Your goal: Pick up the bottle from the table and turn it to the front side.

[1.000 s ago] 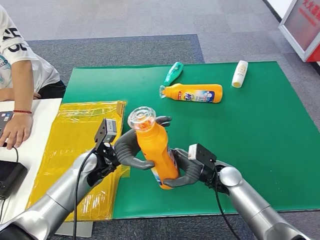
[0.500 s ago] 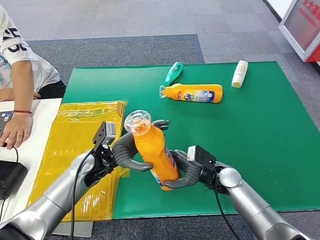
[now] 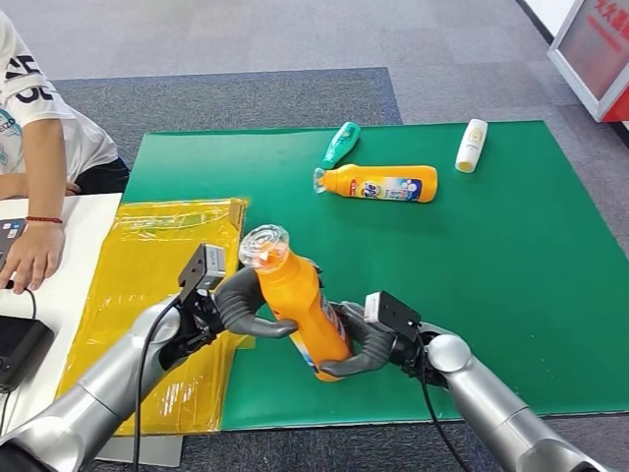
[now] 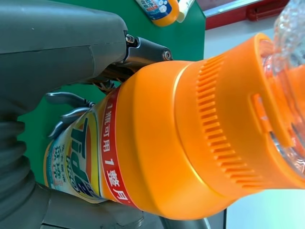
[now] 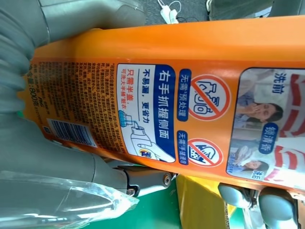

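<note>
Closest to you, both robot hands hold the orange bottle [image 3: 301, 310] up above the near edge of the green mat [image 3: 519, 256]. Your left robot hand [image 3: 241, 303] wraps its grey fingers around the bottle's upper part, just under the clear cap [image 3: 263, 246]. Your right robot hand [image 3: 364, 339] cups the bottle's lower part from the other side. The bottle leans, with its cap tipped toward your left arm.

In your left wrist view, the bottle [image 4: 172, 138] shows a red band with white writing and a blue "Tide" name. In your right wrist view, the bottle [image 5: 172, 95] shows its back label, with small print, a barcode and red warning circles.

Just left of the bottle, a yellow plastic bag [image 3: 148, 285] lies flat, partly on the mat. Left of that sits a white desk [image 3: 67, 265], where a person's hand [image 3: 29, 258] rests near a black box [image 3: 19, 349].

Farther back on the mat, a second orange bottle [image 3: 378, 183] lies on its side. A green bottle [image 3: 341, 144] lies just behind it, and a small white bottle [image 3: 472, 145] lies well off to the right.
</note>
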